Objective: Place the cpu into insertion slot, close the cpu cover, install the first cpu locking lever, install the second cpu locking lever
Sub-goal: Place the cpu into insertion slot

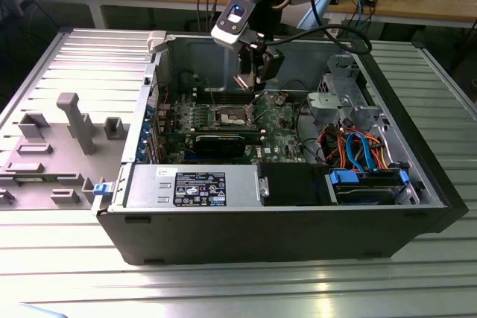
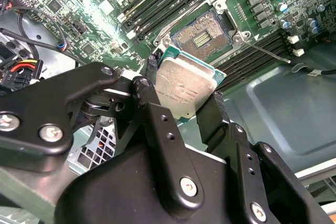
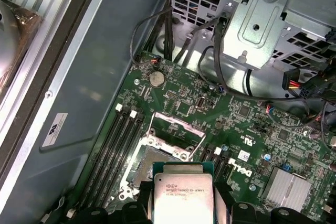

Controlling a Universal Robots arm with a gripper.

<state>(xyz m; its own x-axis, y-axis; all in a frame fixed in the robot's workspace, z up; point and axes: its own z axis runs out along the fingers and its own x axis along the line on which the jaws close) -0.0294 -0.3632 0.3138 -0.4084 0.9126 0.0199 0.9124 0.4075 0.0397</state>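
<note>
My gripper (image 1: 252, 78) hangs inside the open computer case, shut on the cpu (image 2: 185, 83), a flat square chip with a silvery-tan face. The chip is gripped by its edges between the two black fingers (image 2: 152, 93) and sits tilted a little above the board. The insertion slot (image 2: 203, 31) lies bare just beyond the chip, its dark pin field showing inside a silver rim. In the first wrist view the cpu (image 3: 181, 195) overlaps the near edge of the slot (image 3: 149, 162). The cpu cover (image 3: 177, 131) stands swung up at the slot's far side. A thin locking lever (image 2: 268, 53) sticks out beside the slot.
Long memory slots (image 3: 113, 150) flank the socket. A black expansion card (image 1: 223, 143) and a grey power supply (image 1: 194, 186) lie nearer the case front. A metal drive cage (image 1: 343, 98) with orange and blue cables (image 1: 358, 147) stands at the exterior view's right. Grey fixtures (image 1: 74, 121) sit outside the case.
</note>
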